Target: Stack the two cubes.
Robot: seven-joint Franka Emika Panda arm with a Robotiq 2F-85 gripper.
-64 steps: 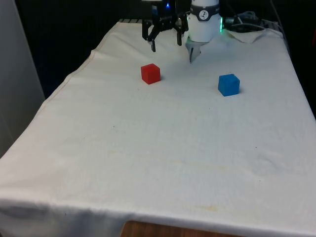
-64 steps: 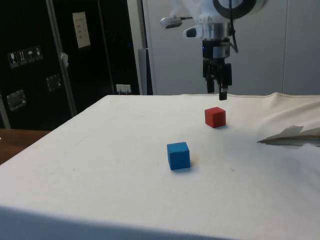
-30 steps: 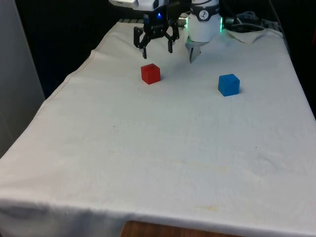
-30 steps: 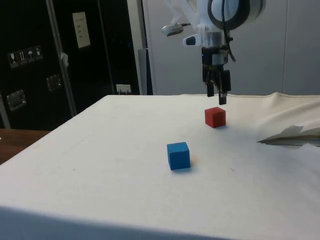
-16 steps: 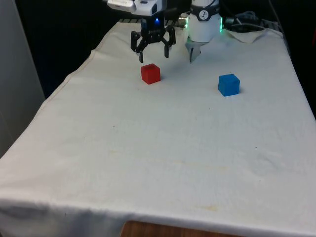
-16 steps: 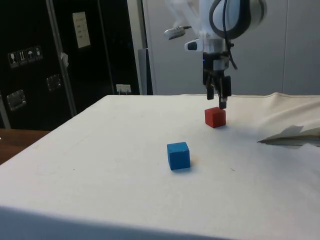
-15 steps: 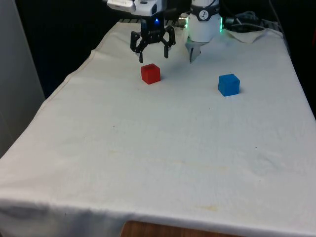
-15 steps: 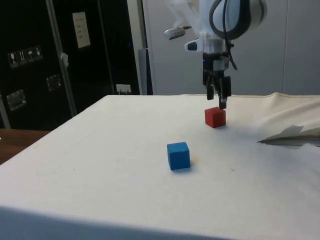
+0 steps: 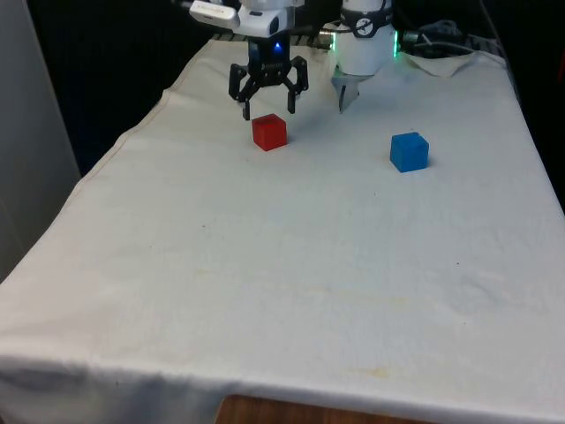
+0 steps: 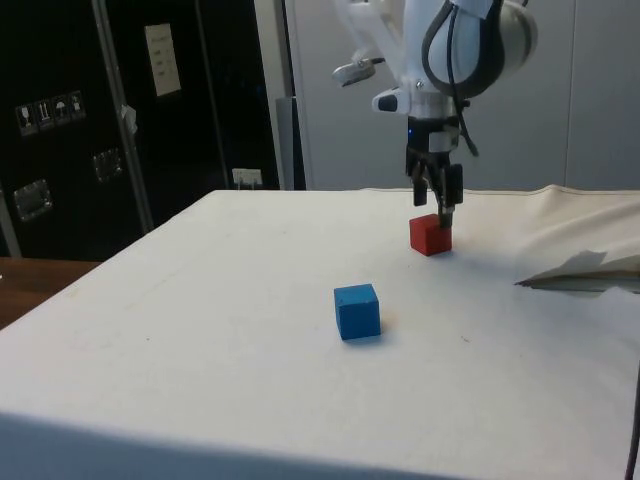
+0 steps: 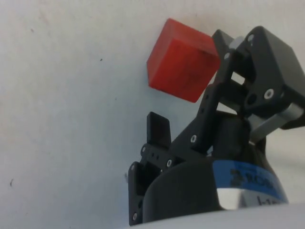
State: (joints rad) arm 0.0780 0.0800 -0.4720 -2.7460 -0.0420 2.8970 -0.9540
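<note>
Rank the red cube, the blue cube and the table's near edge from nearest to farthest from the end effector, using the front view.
1. Red cube, directly under the open end effector.
2. Blue cube, toward the front view's right.
3. Table's near edge, at the view's bottom.

The white arm [image 10: 455, 40] reaches down, its black gripper [image 9: 268, 108] pointing straight down, jaws spread apart.

Two cubes sit on the tabletop [image 9: 265, 291]. One is a red cube [image 9: 269, 132]. One is a blue cube [image 9: 409, 151].
</note>
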